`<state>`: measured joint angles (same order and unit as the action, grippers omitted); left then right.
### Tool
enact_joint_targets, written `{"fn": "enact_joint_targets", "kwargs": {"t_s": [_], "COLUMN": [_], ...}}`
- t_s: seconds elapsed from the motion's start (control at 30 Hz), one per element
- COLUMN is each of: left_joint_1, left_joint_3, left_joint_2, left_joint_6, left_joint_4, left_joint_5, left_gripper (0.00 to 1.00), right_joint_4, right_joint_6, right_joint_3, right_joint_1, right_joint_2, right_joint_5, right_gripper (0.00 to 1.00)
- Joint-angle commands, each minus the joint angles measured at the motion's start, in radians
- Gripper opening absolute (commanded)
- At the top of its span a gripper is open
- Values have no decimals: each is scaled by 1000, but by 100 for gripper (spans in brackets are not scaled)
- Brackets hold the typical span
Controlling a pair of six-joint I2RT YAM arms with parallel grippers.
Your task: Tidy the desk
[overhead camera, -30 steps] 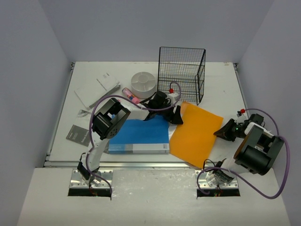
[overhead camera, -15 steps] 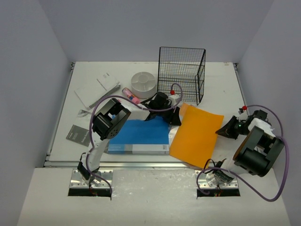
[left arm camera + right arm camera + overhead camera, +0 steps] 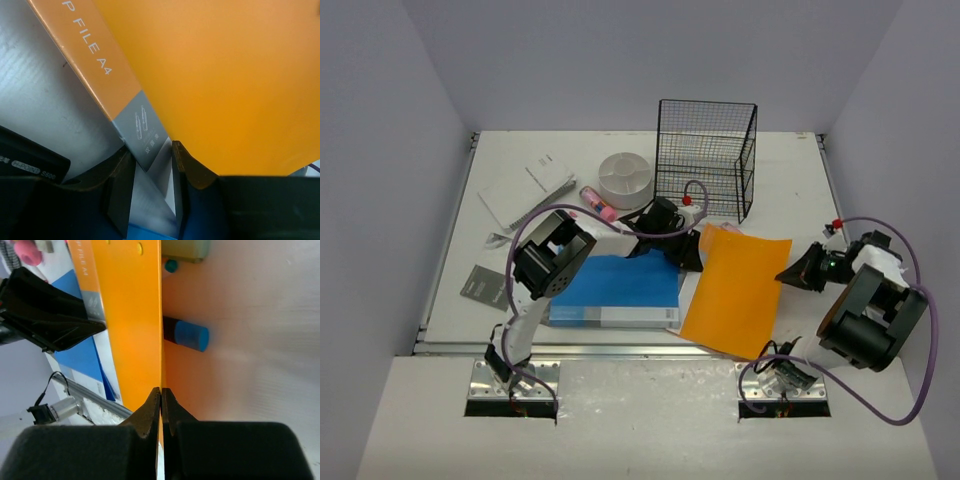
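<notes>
Currently the right fingers (image 3: 156,401) are clamped on the 3 o'clock edge of the orange folder (image 3: 735,290). The left fingers (image 3: 128,176) stand slightly apart around its 10 o'clock corner. The white table (image 3: 790,170) spans the walled enclosure, with the folder toward 5 o'clock.

A robot lab's test booth, this one, dressed up as an office: plain lavender walls (image 3: 390,150) box in a white desk (image 3: 790,190), left arm (image 3: 555,262) and right arm (image 3: 868,318) bolted on, a wire basket (image 3: 707,158) beyond the left fingers (image 3: 119,190), an orange folder (image 3: 735,295) reaching both pairs.
</notes>
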<state>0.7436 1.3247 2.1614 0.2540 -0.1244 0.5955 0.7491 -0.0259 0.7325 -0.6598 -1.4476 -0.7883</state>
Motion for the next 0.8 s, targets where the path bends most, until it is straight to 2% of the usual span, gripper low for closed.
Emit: {"fn": "enact_joint_targets", "kwargs": {"t_s": [0.0,0.17,0.43,0.77], "left_joint_1": [92,97,109,109], "left_joint_3": [4,-22,-75,-112], "left_joint_2": [-128,-225,-306,-376], "left_joint_6": [34,29,20,-4], "left_joint_4": [-43,-53,-100,-131], "left_joint_5": [164,137,107,55], "left_gripper": [0,0,0,0], "right_joint_4": [58,85,69,13], "right_joint_6": [-99,-177,-238,-256], "right_joint_3": [54,116,105,76], "right_joint_1": [17,17,17,40], "right_joint_2": [56,94,142,206], "right_joint_5": [-214,-240,-216,-347], "right_gripper": [0,0,0,0]}}
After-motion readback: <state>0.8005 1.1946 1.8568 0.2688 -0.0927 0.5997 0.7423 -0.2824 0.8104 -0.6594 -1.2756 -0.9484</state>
